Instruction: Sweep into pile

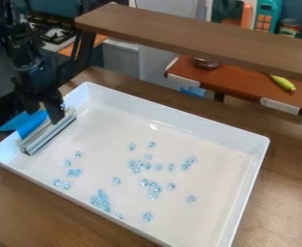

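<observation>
The arm (pixel 28 57) is black, with narrow, angular pieces crowded along its upper part, a thicker, rounded housing (pixel 32 67) lower down with a faint bluish sheen, and a dark, blocky gripper (pixel 43 112).

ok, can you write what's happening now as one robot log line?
gripper: holding sweeper | sweeper: in tray, at picture's left | beads: scattered, some clumped | single pile: not yet
</observation>
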Robot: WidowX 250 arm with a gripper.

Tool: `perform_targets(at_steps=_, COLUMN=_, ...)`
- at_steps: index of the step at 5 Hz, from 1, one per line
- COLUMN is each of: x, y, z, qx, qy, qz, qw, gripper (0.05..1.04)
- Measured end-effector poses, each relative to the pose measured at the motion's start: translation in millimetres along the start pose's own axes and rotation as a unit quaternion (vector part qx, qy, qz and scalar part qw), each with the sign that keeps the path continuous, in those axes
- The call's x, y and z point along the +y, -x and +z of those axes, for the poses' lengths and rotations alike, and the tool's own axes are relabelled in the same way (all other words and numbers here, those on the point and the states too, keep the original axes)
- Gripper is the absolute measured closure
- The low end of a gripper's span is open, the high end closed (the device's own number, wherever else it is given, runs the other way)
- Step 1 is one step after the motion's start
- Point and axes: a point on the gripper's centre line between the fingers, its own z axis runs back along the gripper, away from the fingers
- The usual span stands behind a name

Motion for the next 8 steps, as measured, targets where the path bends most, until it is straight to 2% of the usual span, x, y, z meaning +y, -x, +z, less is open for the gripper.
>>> perform_targets(at_steps=2, x=-2, y=3, z=-4, qx=-0.001, qy=-0.003, qz=0.014, qw=0.9999, gripper=0.084)
perform_targets(at_steps=3, x=-6, y=2, z=-5, qx=0.0, qy=0.004, qz=0.019, qw=0.9998, gripper=0.084)
perform_targets(at_steps=6, x=-15, y=-1, z=-16, qx=0.006, qy=-0.012, qz=0.016, qw=0.9998, gripper=0.084)
perform_targets(at_steps=7, x=-16, y=2, z=-20, qx=0.011, qy=-0.016, qz=0.017, qw=0.9997, gripper=0.137)
perform_targets(at_steps=8, x=-16, y=6, z=-22, qx=0.024, qy=-0.015, qz=0.024, qw=0.9993, gripper=0.423)
